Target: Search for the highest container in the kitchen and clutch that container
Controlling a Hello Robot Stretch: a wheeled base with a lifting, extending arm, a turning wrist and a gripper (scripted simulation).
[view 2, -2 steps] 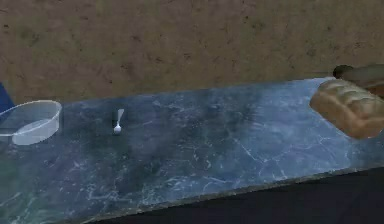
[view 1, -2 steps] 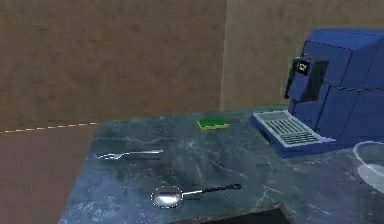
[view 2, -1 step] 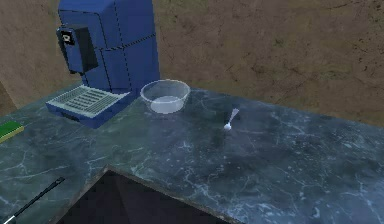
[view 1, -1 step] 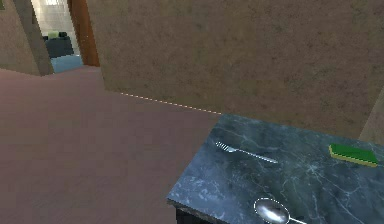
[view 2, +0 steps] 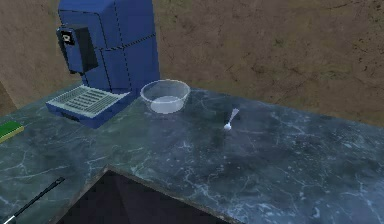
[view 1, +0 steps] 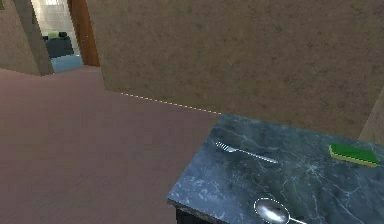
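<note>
Dark green marbled surface (view 1: 220, 180), veined and glossy. Nearest me in the forward view lies one rounded metal spoon (view 1: 275, 210), then one slim metal fork (view 1: 245, 152) and one flat green-and-yellow sponge (view 1: 355, 153). In the arm side view, one small white utensil (view 2: 231, 120) lies mid-surface. Beyond it one round, pale, translucent bowl (view 2: 165, 96), the only container I count, stands just beside one boxy blue coffee machine (view 2: 105, 50) against a rough brown wall (view 2: 280, 50). I cannot tell the end effector's state.
</note>
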